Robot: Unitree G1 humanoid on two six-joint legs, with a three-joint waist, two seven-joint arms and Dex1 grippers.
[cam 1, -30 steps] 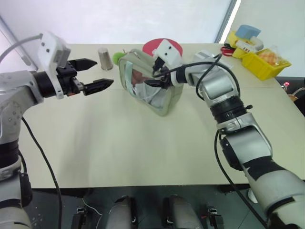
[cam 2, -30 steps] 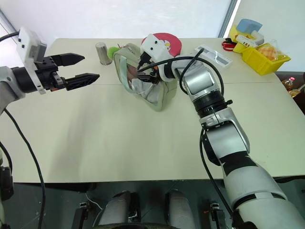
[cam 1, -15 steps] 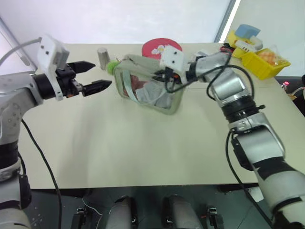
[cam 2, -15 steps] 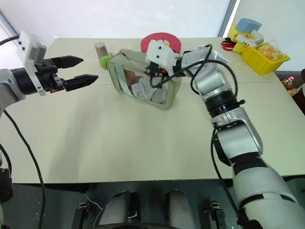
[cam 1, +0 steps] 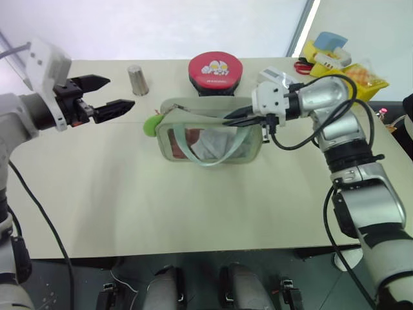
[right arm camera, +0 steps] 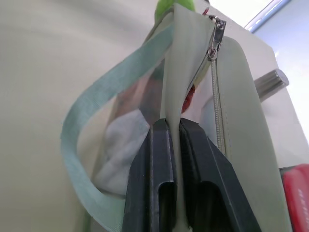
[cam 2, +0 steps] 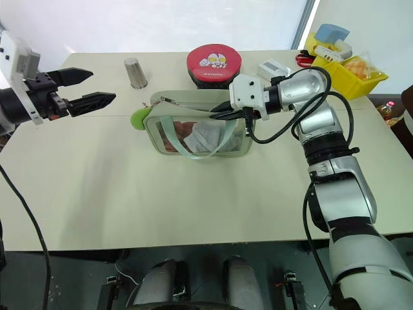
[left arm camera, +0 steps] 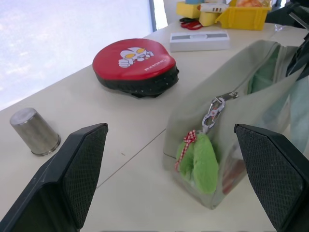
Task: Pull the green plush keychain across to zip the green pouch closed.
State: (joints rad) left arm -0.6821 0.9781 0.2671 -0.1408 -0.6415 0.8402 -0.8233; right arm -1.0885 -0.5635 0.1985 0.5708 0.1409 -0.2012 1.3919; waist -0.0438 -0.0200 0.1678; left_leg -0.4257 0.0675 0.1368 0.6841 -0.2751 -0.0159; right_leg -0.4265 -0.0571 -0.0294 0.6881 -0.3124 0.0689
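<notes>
- The green pouch (cam 1: 210,132) is seen standing on the table (cam 1: 193,200), its long axis running side to side, just in front of the round red case (cam 1: 214,70)
- The pouch's top edge, at the end nearer the yellow bin (cam 1: 361,74), is pinched between the narrowed fingers of the right gripper (cam 2: 222,110)
- The green plush keychain (cam 1: 153,123) hangs at the pouch's opposite end, on the steel cup (cam 1: 137,79) side
- The left gripper (cam 1: 113,97), spread wide and empty, is held beside that end, apart from the keychain; it is judged the nearer arm for the pull
</notes>
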